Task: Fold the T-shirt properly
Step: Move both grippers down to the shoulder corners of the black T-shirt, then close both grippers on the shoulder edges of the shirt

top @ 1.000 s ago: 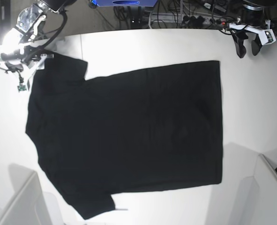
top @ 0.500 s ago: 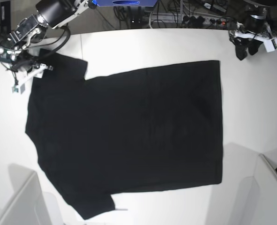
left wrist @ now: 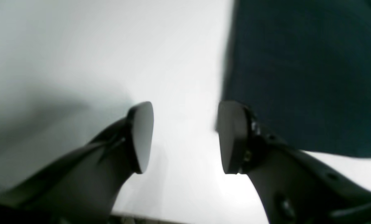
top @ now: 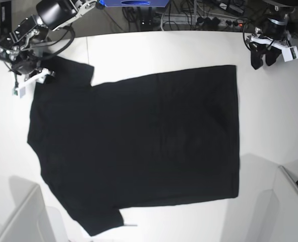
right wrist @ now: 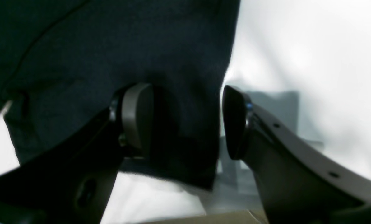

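Two open grippers, left (top: 262, 59) and right (top: 30, 70), flank the shirt (top: 138, 146) lying flat on the table (top: 138, 48), fold apparently unstarted; next, each likely needs to pinch a far-edge corner.

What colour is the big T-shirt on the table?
Plain black. The T-shirt shows best in the base view, spread flat.
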Tool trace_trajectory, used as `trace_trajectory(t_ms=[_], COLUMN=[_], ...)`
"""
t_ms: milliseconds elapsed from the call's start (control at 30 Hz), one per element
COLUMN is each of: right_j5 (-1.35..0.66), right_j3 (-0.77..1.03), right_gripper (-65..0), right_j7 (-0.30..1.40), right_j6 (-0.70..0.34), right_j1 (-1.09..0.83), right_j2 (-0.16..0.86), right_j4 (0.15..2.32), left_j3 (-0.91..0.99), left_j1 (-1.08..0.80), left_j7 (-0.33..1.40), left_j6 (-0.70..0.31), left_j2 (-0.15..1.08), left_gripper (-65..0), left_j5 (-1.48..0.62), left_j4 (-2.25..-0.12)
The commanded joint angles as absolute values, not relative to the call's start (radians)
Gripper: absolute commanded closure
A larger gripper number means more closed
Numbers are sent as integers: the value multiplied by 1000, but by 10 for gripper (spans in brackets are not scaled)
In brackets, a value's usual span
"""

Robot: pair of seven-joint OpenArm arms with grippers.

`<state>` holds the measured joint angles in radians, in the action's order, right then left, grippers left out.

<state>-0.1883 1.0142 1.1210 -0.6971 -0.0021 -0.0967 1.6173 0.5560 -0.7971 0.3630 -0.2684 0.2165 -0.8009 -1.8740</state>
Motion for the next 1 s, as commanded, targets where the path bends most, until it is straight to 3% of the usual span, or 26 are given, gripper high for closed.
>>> trace_trajectory(t_ms=[0,233,767,833,933,967], right_j5=[-185,-185,-186,-186,-186,-186], right_j3=[1013,1020,921,931,926,926], right_gripper=[-321,-321,-311,-239,0,0], right_j7=[1130,1158,1150,1150,1150,1155], right_j6=[-698,-698,-698,-698,-698,-698], right_j1=[2,7,-53,-53,-53,-53], right_j2=[-74,-42,-105,-105,-105,-105], right_j4=[1650,1615,1596,1596,1596,1596], left_j3=[567,567,567,562,561,559], left_j1=[-808,-806,-785,-785,-780,-774], left_j7=[346,349,352,352,352,352], left_j6=[-277,-277,-277,-277,-277,-277], left_j2=[222,219,208,208,208,208], left_gripper=[-319,-319,-327,-329,-331,-332], left_j5=[-805,-806,-802,-802,-802,-802], left_j4=[-1886,-1885,-1883,-1883,-1879,-1871])
